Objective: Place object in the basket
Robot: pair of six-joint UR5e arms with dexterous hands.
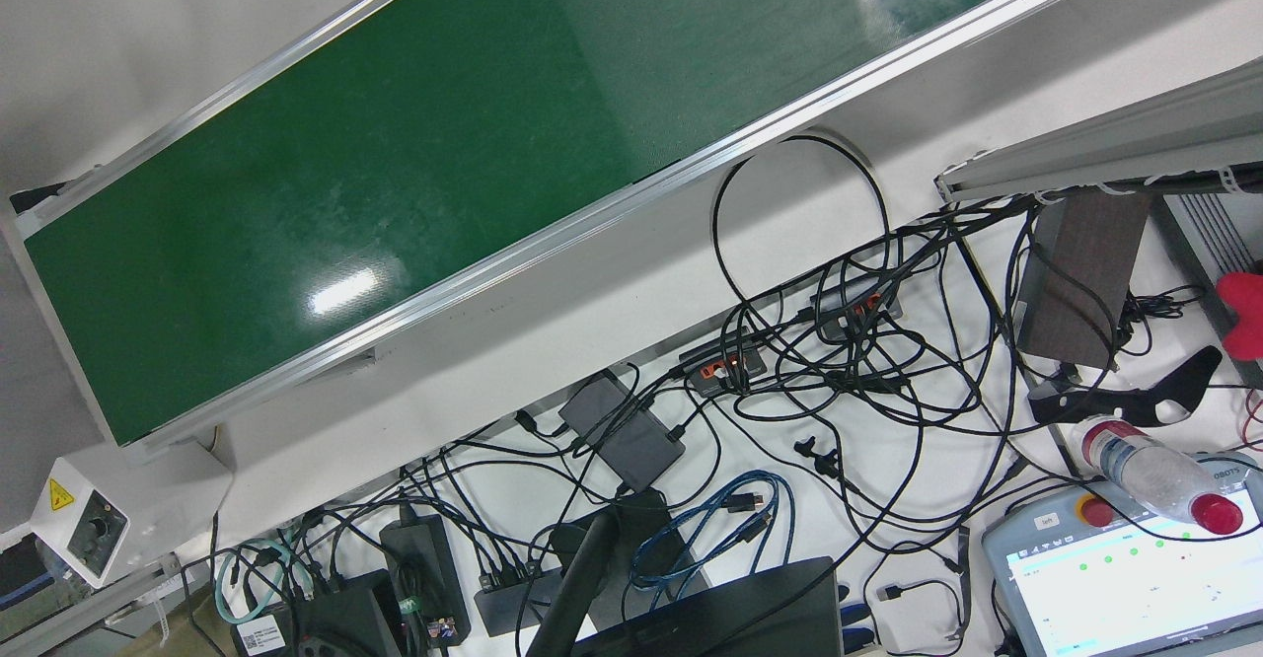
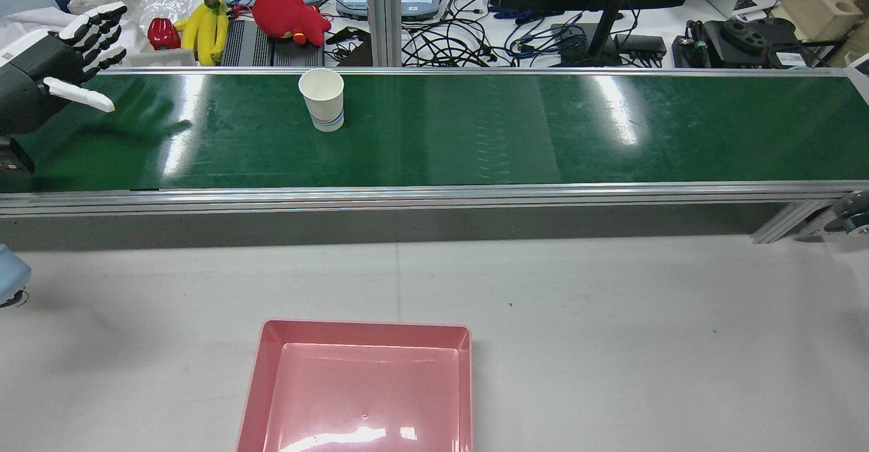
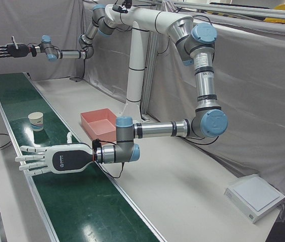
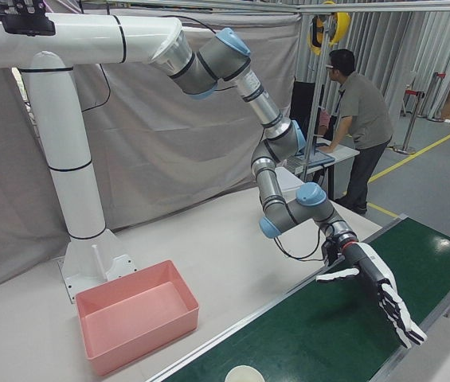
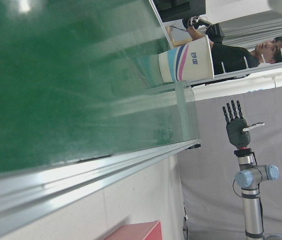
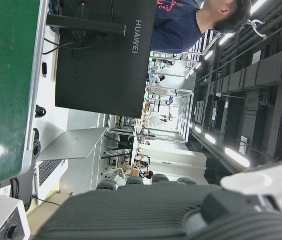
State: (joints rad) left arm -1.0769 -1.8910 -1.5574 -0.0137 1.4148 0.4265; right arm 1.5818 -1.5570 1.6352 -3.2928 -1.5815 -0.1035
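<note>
Rear view: left hand (image 2: 64, 58) flat over the green belt's (image 2: 475, 133) left end, fingers spread and straight, holding nothing | right hand (image 4: 376, 290) out of this view; left-front view shows it palm sideways above belt, fingers splayed, empty | paper cup (image 2: 323, 99) upright on belt, well apart from left hand | pink basket (image 2: 360, 391) on table near side.

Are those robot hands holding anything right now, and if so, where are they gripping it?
Nothing is held. The left hand and the right hand both hover open over the green belt, fingers spread. The paper cup stands alone on the belt, untouched.
</note>
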